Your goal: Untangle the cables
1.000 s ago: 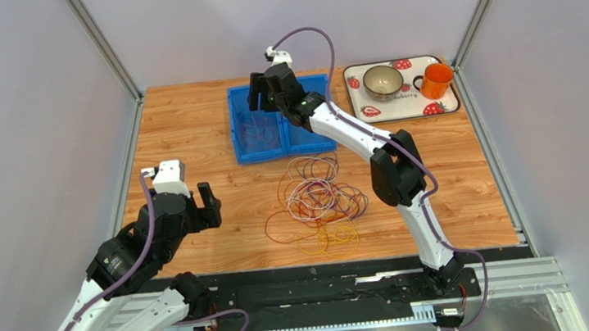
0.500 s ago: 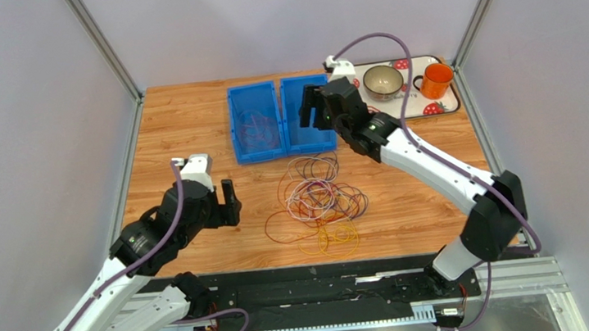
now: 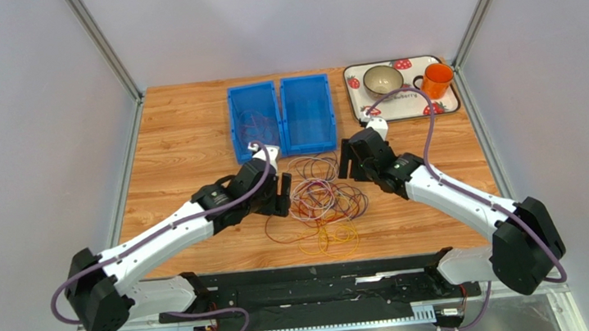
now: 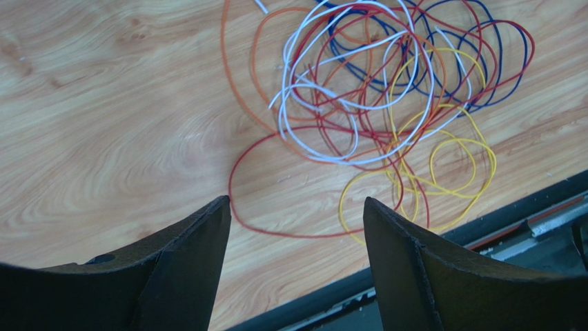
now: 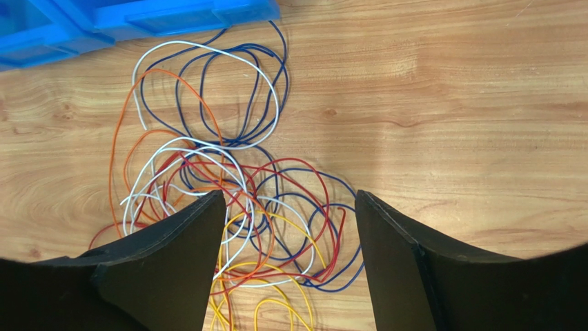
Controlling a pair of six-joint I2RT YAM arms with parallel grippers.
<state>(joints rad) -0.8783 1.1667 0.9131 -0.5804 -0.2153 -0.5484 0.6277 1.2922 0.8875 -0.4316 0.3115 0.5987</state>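
Note:
The cables [image 3: 322,200] lie as one tangled heap of thin red, white, orange, yellow and dark blue loops on the wooden table, in front of the blue bins. My left gripper [image 3: 280,196] hovers at the heap's left edge, open, with only a red loop and bare wood below its jaws. The left wrist view shows the cables [image 4: 373,103] ahead of that gripper [image 4: 297,201]. My right gripper [image 3: 348,160] stands open at the heap's upper right. In the right wrist view the cables [image 5: 228,186] spread under and between its gripper's [image 5: 290,194] open jaws, untouched.
Two blue bins [image 3: 254,120] [image 3: 306,113] stand side by side behind the heap; the left one holds a loose cable. A strawberry tray [image 3: 407,106] at the back right carries a bowl [image 3: 383,80] and an orange mug [image 3: 435,81]. A black rail [image 4: 483,221] borders the near edge.
The left arm swung right, up to the heap's left side. The right arm drew back from over the bins and came down at the heap's right.

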